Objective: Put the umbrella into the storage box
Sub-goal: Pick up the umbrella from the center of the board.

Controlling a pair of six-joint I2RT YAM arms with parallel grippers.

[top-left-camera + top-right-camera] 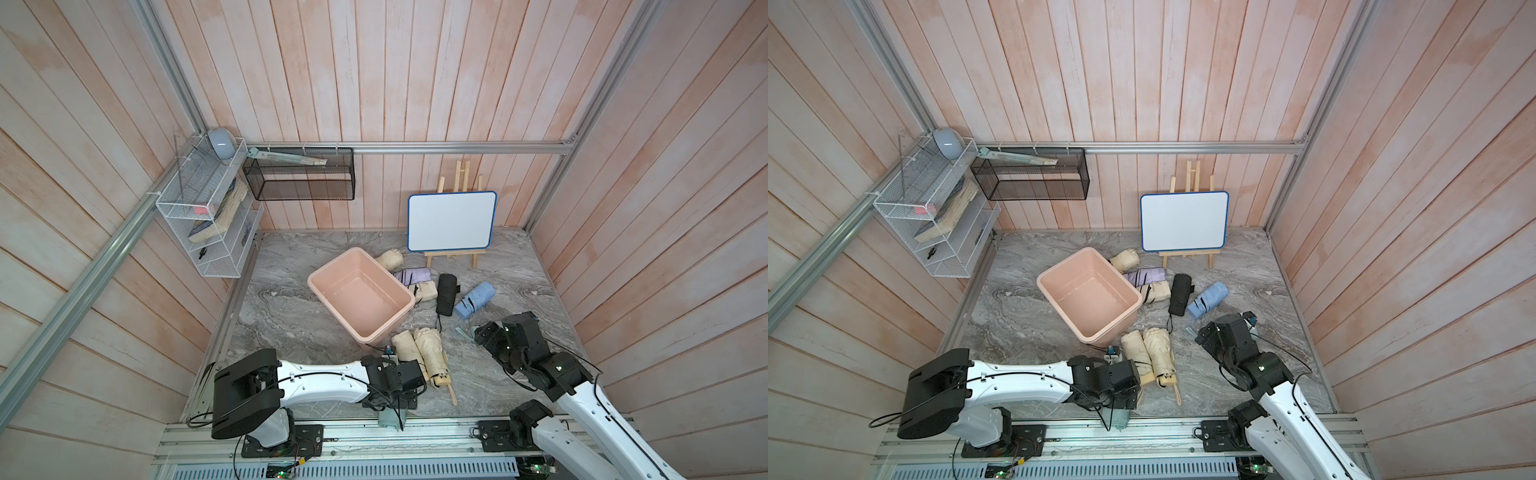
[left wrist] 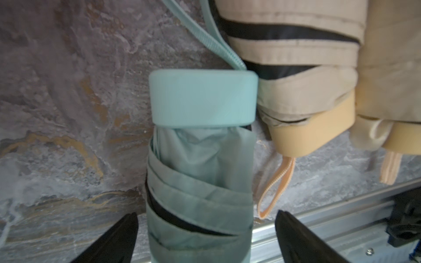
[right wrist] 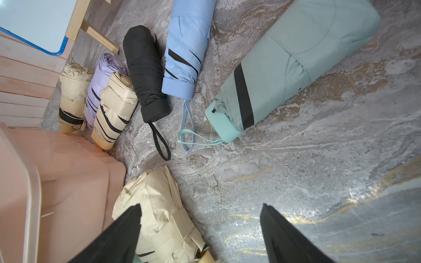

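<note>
**A:** Left wrist view first. Where does the umbrella lie relative to the left pincer (image 2: 206, 213)?

**B:** The mint umbrella (image 2: 200, 173) lies lengthwise in the gap between the two black fingers (image 2: 118, 239), with its cap end pointing away from the camera. The jaws stand wide apart. A strip of marbled table (image 2: 68, 113) shows on either side of the fabric, so neither finger touches it and nothing is gripped. A tan umbrella (image 2: 296, 91) lies just beside the cap.

**A:** And from above?

**B:** In both top views it is at the lower centre of the frame, mostly hidden under the left wrist. Only a small mint patch shows, at the table's near edge by the metal rail.

**A:** The storage box?

**B:** The storage box (image 1: 361, 299) sits at the centre of the frame, above that wrist. It is pale pink with its open side up, and it stands apart from the mint umbrella.

**A:** The other arm?

**B:** The right pincer (image 3: 200, 206), at the lower right in the top views, is also spread wide and holds nothing, with table and part of a tan umbrella showing between its fingers. A second mint umbrella (image 3: 291, 66) lies ahead of it, well clear.
</note>
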